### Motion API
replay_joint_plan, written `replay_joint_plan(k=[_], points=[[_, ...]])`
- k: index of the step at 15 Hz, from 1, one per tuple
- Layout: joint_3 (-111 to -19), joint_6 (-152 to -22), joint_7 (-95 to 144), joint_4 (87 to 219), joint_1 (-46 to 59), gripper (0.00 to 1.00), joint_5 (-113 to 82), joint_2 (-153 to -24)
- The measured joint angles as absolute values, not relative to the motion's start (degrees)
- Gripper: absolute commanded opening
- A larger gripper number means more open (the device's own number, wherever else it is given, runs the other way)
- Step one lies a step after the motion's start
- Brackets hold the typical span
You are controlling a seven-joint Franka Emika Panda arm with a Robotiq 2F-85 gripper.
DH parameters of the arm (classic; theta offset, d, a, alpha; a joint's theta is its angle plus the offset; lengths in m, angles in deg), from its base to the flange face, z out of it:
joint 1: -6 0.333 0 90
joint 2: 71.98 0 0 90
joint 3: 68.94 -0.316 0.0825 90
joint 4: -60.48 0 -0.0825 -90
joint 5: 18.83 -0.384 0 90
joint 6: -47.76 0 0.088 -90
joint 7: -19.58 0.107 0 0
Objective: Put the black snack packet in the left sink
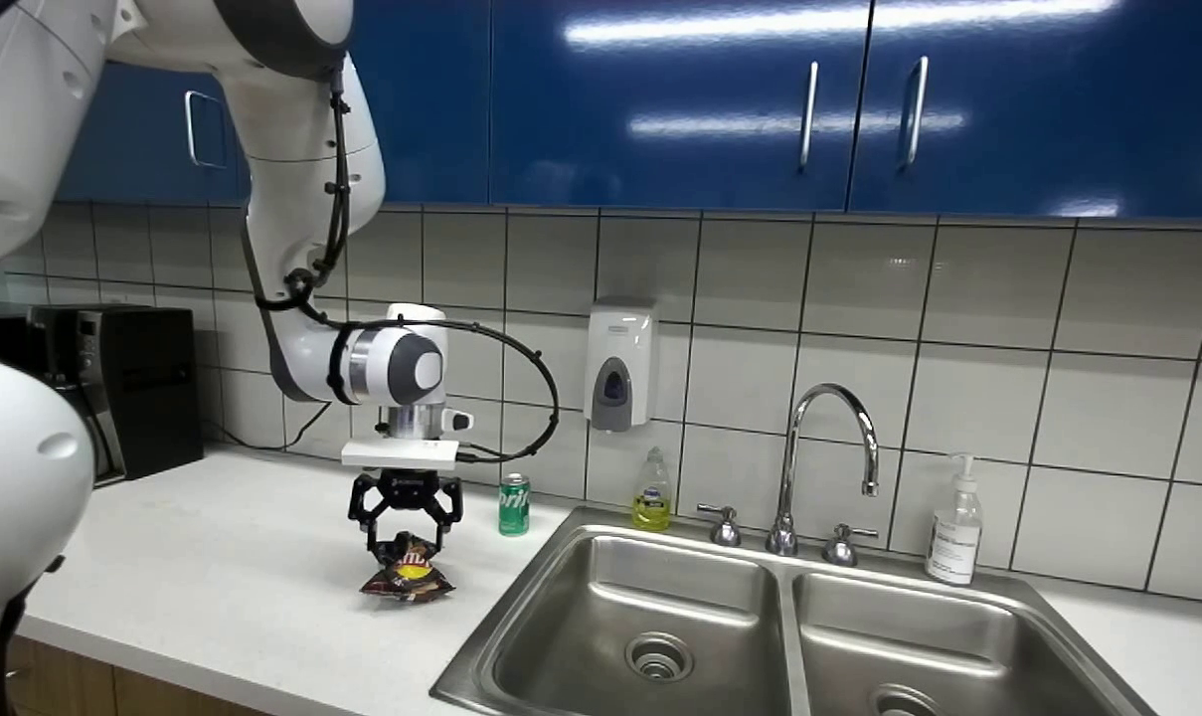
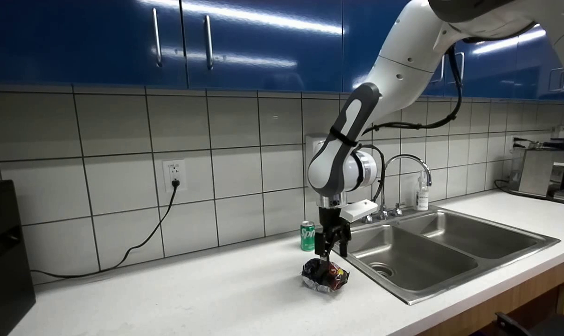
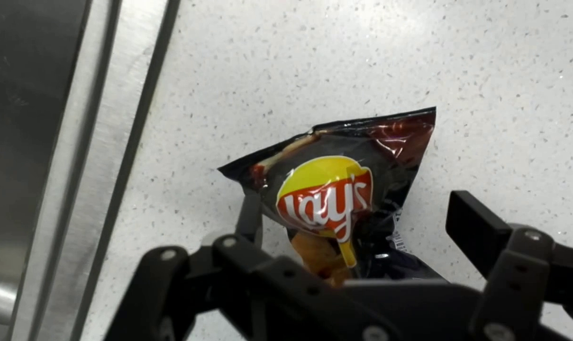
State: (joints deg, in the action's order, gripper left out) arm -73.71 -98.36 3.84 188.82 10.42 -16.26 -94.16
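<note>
The black snack packet [image 1: 409, 577] lies crumpled on the white counter, left of the sink. It also shows in an exterior view [image 2: 326, 277]. In the wrist view its yellow and red logo faces up [image 3: 324, 203]; its lower end is hidden behind the gripper. My gripper [image 1: 406, 545] is low over the packet with fingers on either side. In the wrist view the gripper [image 3: 362, 222] is open; the left finger is close against the packet's edge, the right finger stands apart from it. The left sink [image 1: 581, 646] is a steel basin with a round drain, also in an exterior view [image 2: 417, 268].
The sink's raised steel rim [image 3: 115, 94] runs beside the packet. A green can [image 1: 514, 505] stands behind the packet near the wall. The faucet [image 1: 787, 467], yellow soap bottle [image 1: 652, 497] and pump bottle [image 1: 955, 537] stand along the sink's back edge.
</note>
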Motion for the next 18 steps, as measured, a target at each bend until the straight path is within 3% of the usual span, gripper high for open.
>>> replay_joint_plan(k=[18], points=[[-73.77,-101.14,3.58,189.41,10.53,1.0,-11.0,-94.04]])
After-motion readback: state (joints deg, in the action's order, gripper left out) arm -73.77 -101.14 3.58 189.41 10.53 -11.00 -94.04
